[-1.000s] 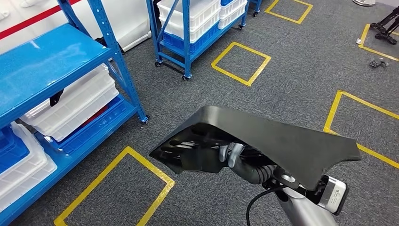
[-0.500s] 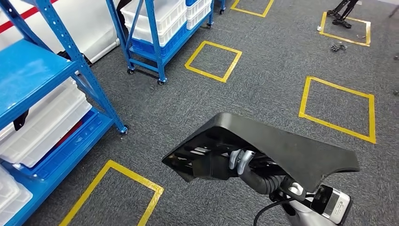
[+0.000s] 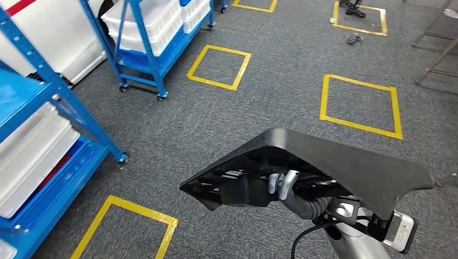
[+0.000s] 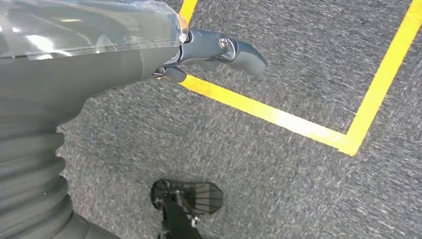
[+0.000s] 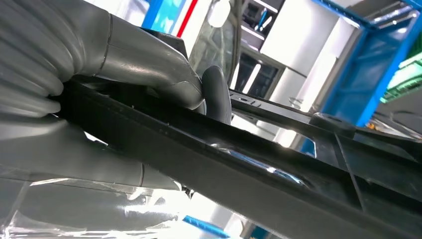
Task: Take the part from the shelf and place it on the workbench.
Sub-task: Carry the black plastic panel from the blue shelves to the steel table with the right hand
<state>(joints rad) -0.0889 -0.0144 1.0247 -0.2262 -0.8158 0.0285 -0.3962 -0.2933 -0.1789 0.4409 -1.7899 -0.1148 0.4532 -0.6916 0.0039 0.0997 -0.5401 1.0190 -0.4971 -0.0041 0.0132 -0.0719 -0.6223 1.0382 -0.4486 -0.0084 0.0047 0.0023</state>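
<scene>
A large flat black plastic part (image 3: 329, 162) hangs over the carpet low in the head view, ribbed on its underside. My right hand (image 3: 294, 195) grips it from beneath, fingers curled around an inner rib. In the right wrist view the thumb (image 5: 149, 69) presses on the part's black edge (image 5: 239, 169). My left hand (image 4: 209, 52) hangs over the grey floor, fingers loosely bent with nothing in them.
A blue shelf rack (image 3: 59, 102) with white bins (image 3: 32, 151) stands at the left. A second wheeled blue rack (image 3: 146, 32) with white bins is at the upper left. Yellow tape squares (image 3: 359, 105) mark the grey carpet. Metal frame legs (image 3: 437, 54) are at the upper right.
The whole scene has shifted left as the camera turns right, away from the shelves. The part stays in my right hand in much the same spot in the picture.
</scene>
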